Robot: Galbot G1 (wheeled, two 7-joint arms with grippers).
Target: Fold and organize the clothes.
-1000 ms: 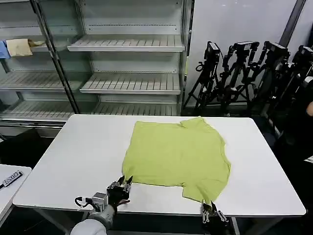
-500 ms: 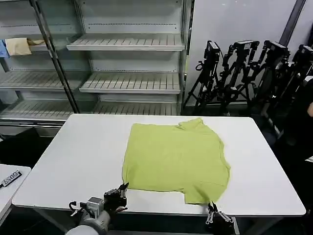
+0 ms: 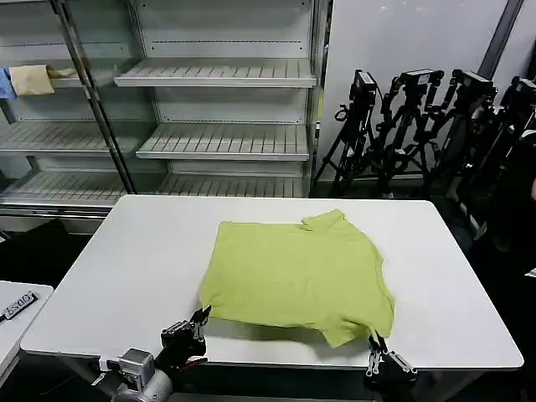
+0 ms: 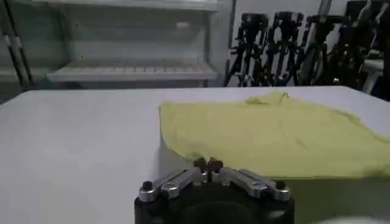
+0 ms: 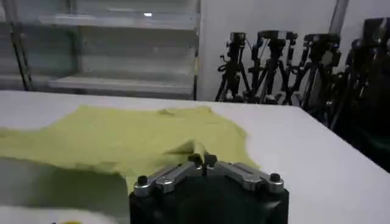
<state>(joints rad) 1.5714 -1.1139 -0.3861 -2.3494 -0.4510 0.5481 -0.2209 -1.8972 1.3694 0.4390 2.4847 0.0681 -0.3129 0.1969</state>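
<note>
We look down on a white table (image 3: 126,276) with one lime-green T-shirt (image 3: 293,272) spread on it, a little right of the middle. The T-shirt lies mostly flat, plain side up. Its collar (image 3: 322,221) points to the right side of the table, and one short sleeve (image 3: 356,322) reaches toward the near right edge. The near side is lifted slightly off the table and casts a thin shadow beneath it.

Our left gripper (image 3: 198,322) sits at the near edge of the table, at the T-shirt's near left corner. In the left wrist view its two fingertips (image 4: 200,163) are pressed together with the T-shirt's edge between them, and the rest of it lies just beyond them.

Our right gripper (image 3: 375,343) sits at the near right edge of the table, just beside the sleeve. In the right wrist view its fingertips (image 5: 195,159) also meet, with the cloth (image 5: 122,140) close beyond them; we cannot tell whether any fabric is pinched there.

Behind the table stands a metal shelf rack (image 3: 218,109) with slatted shelves. On its far left shelf lies a small cream cloth (image 3: 33,79). To the far right, a group of black tripods (image 3: 419,117) stands against a pale wall.
</note>
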